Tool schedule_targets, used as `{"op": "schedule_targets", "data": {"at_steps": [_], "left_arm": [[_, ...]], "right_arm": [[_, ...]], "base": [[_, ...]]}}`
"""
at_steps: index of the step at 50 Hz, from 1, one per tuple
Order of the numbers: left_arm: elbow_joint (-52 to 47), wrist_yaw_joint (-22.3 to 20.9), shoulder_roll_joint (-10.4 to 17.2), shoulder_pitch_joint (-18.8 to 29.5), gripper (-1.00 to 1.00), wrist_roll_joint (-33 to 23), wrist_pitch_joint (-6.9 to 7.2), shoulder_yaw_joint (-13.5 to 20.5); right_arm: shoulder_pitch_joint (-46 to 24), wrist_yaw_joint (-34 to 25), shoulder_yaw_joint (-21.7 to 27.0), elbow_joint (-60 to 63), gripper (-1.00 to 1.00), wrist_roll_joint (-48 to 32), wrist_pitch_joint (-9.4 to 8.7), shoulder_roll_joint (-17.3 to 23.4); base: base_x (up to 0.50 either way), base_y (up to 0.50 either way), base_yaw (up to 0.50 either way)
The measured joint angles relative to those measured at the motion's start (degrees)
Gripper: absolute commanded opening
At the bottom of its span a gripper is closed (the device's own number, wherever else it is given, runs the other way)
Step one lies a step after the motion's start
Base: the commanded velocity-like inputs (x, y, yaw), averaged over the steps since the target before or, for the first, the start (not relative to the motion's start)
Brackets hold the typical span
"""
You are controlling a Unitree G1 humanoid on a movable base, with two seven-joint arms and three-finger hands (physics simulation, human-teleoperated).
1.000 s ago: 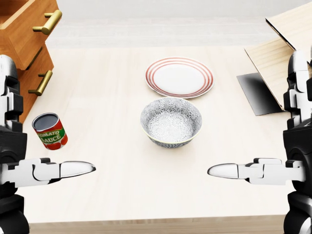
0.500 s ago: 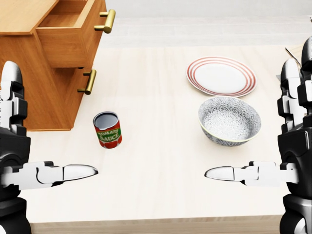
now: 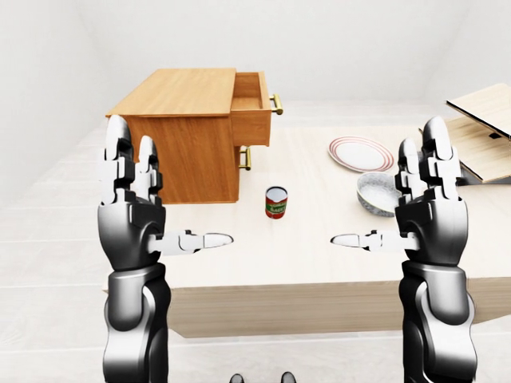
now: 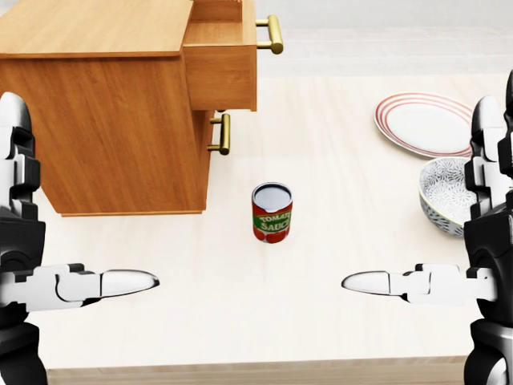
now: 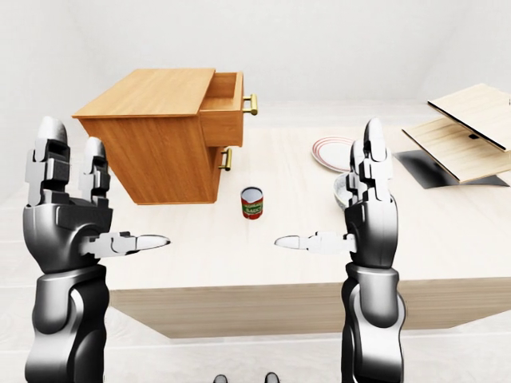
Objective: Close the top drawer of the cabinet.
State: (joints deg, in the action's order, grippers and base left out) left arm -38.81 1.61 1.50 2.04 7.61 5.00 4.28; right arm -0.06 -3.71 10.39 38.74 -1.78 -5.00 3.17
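The wooden cabinet [image 4: 104, 120] stands on the table at the upper left of the head view. Its top drawer [image 4: 222, 60] is pulled out to the right, with a brass handle [image 4: 272, 34]. The lower drawer is shut, and its handle [image 4: 222, 133] shows below. My left hand [image 3: 152, 203] is open, fingers up and thumb pointing inward, low and to the left of the cabinet. My right hand [image 3: 395, 199] is open in the same pose at the right. Both hands are empty and well short of the drawer.
A tomato sauce can [image 4: 272, 212] stands upright on the table [image 4: 240, 321], below the drawer. A patterned bowl [image 4: 442, 196] and a red-rimmed plate [image 4: 425, 122] lie at the right. Wooden boards [image 5: 471, 128] lie at the far right.
The camera has swung left: the cabinet has come fully into view, and the can, bowl and plate have shifted right in the picture. Both hands hold the same open pose.
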Motion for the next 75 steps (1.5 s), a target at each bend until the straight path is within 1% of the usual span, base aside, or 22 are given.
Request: {"op": "schedule_targets", "data": {"at_steps": [18, 41, 58, 75], "left_arm": [[-0.57, -0.17, 0.14, 0.13, 1.0, -0.05, 0.0, 0.67], [-0.82, -0.19, -0.04, -0.22, 1.0, -0.25, 0.0, 0.31], [-1.33, -0.31, -0.37, -0.69, 1.0, -0.36, 0.0, -0.63], [-1.62, -0.27, -0.47, -0.68, 1.0, -0.16, 0.0, -0.82]], "right_arm": [[-0.09, -0.12, -0.14, 0.65, 1.0, -0.7, 0.0, 0.09], [0.25, 0.22, 0.5, 0.55, 1.0, 0.92, 0.0, -0.39], [0.45, -0.28, 0.05, 0.49, 1.0, 0.47, 0.0, 0.04], [0.77, -0.81, -0.19, -0.08, 1.0, -0.02, 0.0, -0.12]], "base": [[0.03, 0.5, 0.0], [0.01, -0.01, 0.0], [0.43, -0.1, 0.0], [0.45, -0.04, 0.0]]}}
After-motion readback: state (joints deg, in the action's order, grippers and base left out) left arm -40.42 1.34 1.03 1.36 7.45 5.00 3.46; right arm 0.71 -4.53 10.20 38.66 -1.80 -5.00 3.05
